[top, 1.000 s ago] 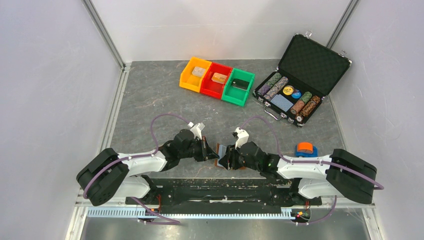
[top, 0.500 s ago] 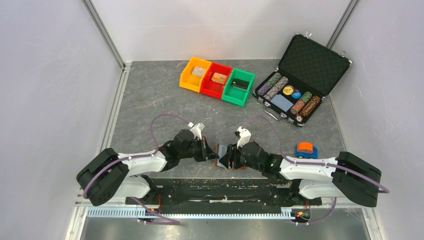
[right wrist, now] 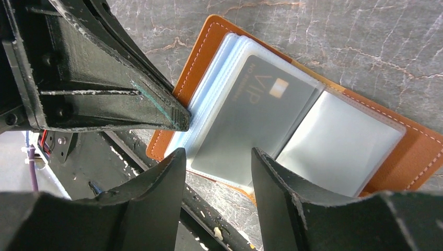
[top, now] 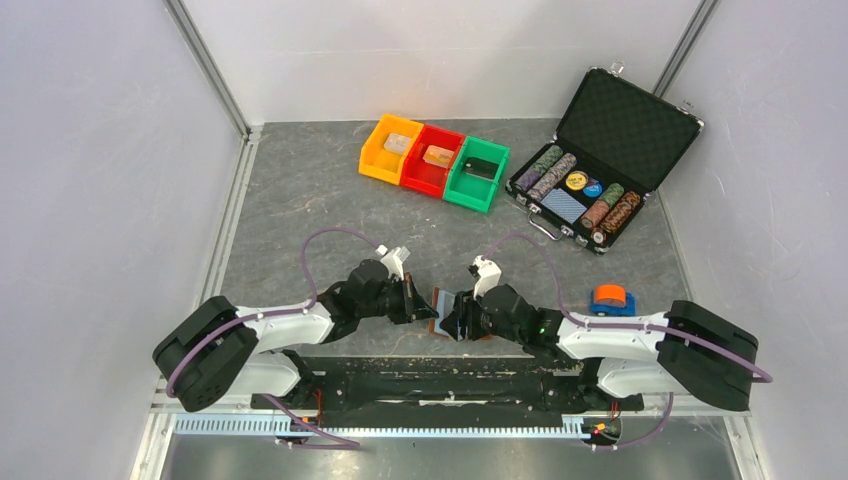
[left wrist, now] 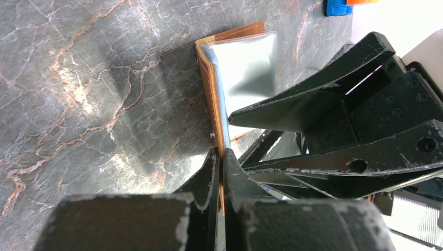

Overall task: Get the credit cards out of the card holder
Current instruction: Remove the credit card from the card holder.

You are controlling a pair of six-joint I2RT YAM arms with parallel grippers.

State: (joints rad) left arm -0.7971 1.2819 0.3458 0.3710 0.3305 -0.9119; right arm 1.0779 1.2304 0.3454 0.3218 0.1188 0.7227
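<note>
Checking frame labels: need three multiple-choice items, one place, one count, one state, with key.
1. Where is the card holder? A far left corner; B between left gripper and right gripper, by the table's near edge; C far right corner.
2. How many coloured bins? A two; B three; C five.
3. The VIP card is: A tucked in the holder; B lying loose; C lifted clear.
Key: 1B, left gripper pinches its cover, right gripper open over it; 2B, orange, red, green; 3A, seen behind clear plastic.
</note>
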